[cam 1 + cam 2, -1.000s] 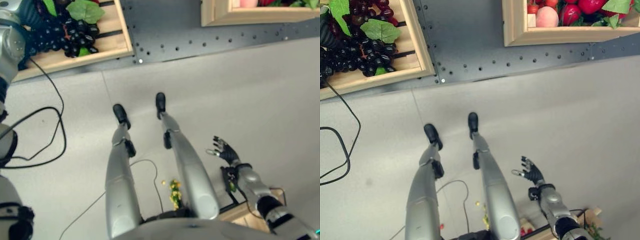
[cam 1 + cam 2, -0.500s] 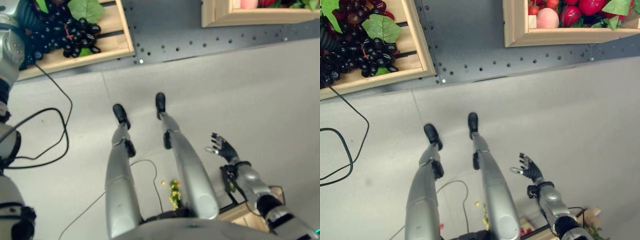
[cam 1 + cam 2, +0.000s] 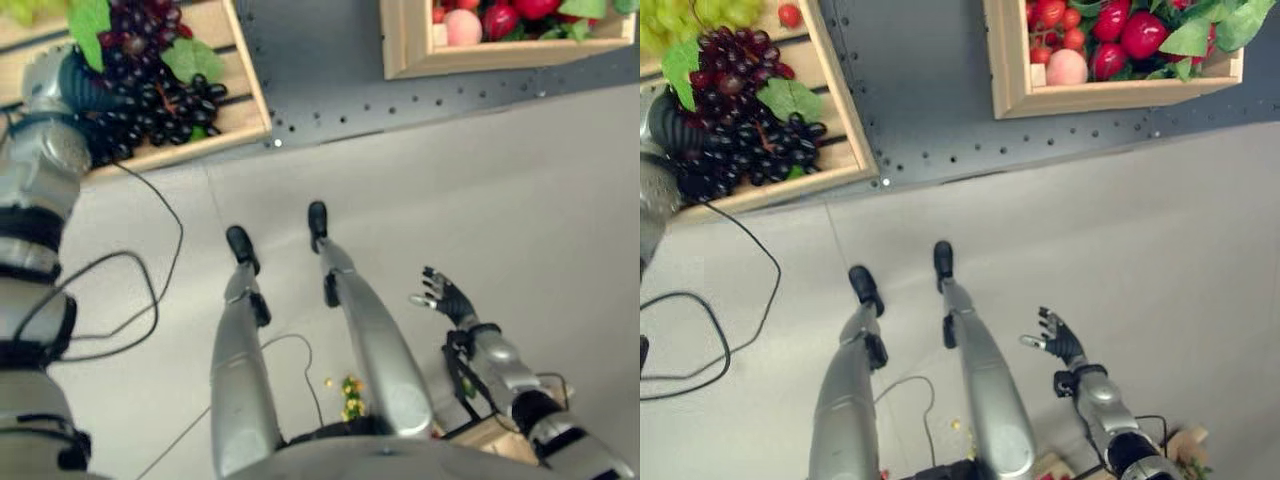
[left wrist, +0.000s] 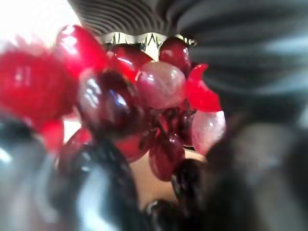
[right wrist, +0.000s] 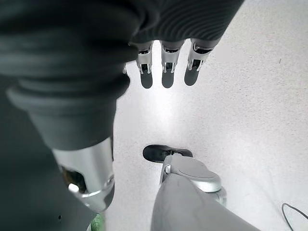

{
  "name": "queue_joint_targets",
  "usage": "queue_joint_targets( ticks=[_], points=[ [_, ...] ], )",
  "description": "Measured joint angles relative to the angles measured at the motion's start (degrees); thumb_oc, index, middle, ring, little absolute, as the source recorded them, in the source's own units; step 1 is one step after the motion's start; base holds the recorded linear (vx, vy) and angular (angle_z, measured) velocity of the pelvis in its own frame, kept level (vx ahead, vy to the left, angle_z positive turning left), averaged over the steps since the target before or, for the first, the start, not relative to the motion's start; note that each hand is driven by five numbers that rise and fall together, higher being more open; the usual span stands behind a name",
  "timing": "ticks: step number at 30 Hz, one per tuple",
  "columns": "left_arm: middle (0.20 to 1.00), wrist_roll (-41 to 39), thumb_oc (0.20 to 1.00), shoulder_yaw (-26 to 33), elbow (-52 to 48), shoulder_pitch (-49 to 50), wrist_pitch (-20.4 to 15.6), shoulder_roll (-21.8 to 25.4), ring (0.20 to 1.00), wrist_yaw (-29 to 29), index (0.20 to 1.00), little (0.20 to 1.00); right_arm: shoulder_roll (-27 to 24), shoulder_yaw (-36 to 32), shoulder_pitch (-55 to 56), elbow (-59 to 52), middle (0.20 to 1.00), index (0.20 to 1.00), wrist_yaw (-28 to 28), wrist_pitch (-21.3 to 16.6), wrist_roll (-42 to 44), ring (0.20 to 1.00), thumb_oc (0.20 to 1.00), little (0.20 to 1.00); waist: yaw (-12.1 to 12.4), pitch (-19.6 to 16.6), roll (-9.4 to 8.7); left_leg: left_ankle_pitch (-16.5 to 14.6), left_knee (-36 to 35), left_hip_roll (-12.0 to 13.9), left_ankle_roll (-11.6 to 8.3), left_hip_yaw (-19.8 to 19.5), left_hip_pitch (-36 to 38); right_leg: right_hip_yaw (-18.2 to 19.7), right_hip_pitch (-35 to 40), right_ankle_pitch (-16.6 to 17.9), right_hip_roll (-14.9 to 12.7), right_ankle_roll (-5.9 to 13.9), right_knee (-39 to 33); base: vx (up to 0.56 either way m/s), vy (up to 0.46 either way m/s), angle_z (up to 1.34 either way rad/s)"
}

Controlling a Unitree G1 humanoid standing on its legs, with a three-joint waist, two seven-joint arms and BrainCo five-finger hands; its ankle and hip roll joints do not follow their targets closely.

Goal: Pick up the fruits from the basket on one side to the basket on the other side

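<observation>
Low at the near right, the right hand (image 3: 1060, 340) hangs over bare grey floor (image 3: 1160, 230), fingers relaxed and slightly spread, holding nothing. Farther off stand two wooden crates on a dark perforated board (image 3: 930, 90). In the left crate (image 3: 845, 120) the left hand (image 3: 85, 85) is buried in a bunch of dark grapes (image 3: 735, 140); its fingers are hidden, so their state cannot be told. Green grapes (image 3: 690, 15) lie beyond. The right crate (image 3: 1005, 60) holds red fruits (image 3: 1145, 30) and apparently one peach (image 3: 1067, 67).
</observation>
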Motion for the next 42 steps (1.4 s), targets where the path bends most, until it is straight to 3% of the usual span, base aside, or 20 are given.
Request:
queue_joint_targets(
  ticks=[3,5,8,12,16,24,28,32,42],
  points=[
    [0.200,-2.7,0.200,3.5,-10.1,11.3,-2.7,-3.9,0.200,1.0,0.200,0.200,0.2,-2.4,1.7,-0.2,1.000,1.000,-0.5,-0.3,-0.2,1.000,1.000,1.000,0.1,0.1,0.06,0.0,-1.5,-0.6,-0.10,-0.5,3.7,-0.8,3.2,-1.0,-0.6,-0.28,0.0,0.02,0.035,0.09],
    [0.200,-5.0,0.200,7.6,-14.8,18.1,-4.0,-8.1,0.200,0.6,0.200,0.200,0.4,-3.9,2.4,0.7,1.000,1.000,-1.3,-0.1,-1.4,1.000,1.000,1.000,2.1,0.2,0.09,-0.1,-2.4,-0.8,-0.12,-0.5,6.4,-0.8,5.5,-1.6,-0.8,-0.63,-0.1,0.03,0.040,0.05],
    [0.200,-10.0,0.200,8.8,-19.6,26.5,-5.1,-10.4,0.200,-0.6,0.200,0.200,0.3,-5.5,3.5,0.9,1.000,1.000,-1.9,-0.1,-3.1,1.000,1.000,1.000,5.5,0.3,0.42,0.0,-3.5,-0.9,-0.10,-0.5,10.6,-1.0,9.3,-2.5,-0.9,-0.96,0.0,0.09,0.045,0.03],
    [0.200,-18.7,0.200,11.2,-21.3,32.4,-6.5,-17.0,0.200,-3.5,0.200,0.200,0.4,-7.4,4.1,2.3,1.000,1.000,-2.4,0.0,-4.4,1.000,1.000,1.000,7.1,0.4,1.77,0.4,-5.9,-1.4,-0.18,-1.4,16.7,-2.6,15.1,-3.6,-1.6,-0.87,0.0,0.05,0.020,0.21],
    [0.200,-25.1,0.200,11.9,-24.2,36.0,-6.6,-18.7,0.200,-6.3,0.200,0.200,0.4,-9.0,5.2,2.6,1.000,1.000,-2.5,0.4,-5.1,1.000,1.000,1.000,8.1,0.3,3.04,1.5,-8.3,-1.8,-0.15,-2.3,20.9,-3.7,19.2,-3.8,-2.0,-1.00,-0.8,0.04,0.023,0.18],
    [0.200,-27.2,0.200,12.0,-30.2,39.1,-7.1,-19.5,0.200,-10.3,0.200,0.200,0.0,-11.0,8.0,2.8,1.000,1.000,-2.3,0.7,-5.7,1.000,1.000,1.000,9.1,-2.5,6.40,1.8,-9.4,-2.1,0.15,-2.9,24.2,-5.0,23.0,-3.9,-2.3,-0.84,-1.9,0.04,0.023,0.08],
    [0.200,-29.0,0.200,12.5,-33.0,40.2,-7.4,-19.9,0.200,-12.2,0.200,0.200,-0.1,-12.2,9.3,2.4,1.000,1.000,-1.7,1.6,-6.2,1.000,1.000,1.000,9.1,-4.6,6.69,1.6,-10.0,-2.1,-0.05,-3.1,26.0,-5.3,24.8,-4.3,-2.3,-0.64,-2.0,0.05,0.029,0.03],
    [0.200,-30.6,0.200,13.2,-36.1,42.7,-7.8,-20.5,0.200,-14.0,0.200,0.200,-0.4,-13.3,12.4,0.0,1.000,1.000,-1.2,1.8,-6.4,1.000,1.000,1.000,9.2,-9.3,7.68,1.6,-10.9,-2.2,-0.08,-3.6,27.4,-5.4,26.0,-4.9,-2.3,-0.35,-2.1,0.04,0.005,0.06],
    [0.200,-31.8,0.200,14.1,-36.7,46.5,-7.8,-21.2,0.200,-15.4,0.200,0.200,-0.8,-13.4,14.1,-3.1,1.000,1.000,-0.1,2.3,-6.8,1.000,1.000,1.000,9.2,-12.9,8.30,1.4,-11.8,-1.9,0.22,-3.7,29.0,-5.8,27.4,-5.4,-2.1,-0.74,-2.2,0.04,-0.003,0.02]
  ],
)
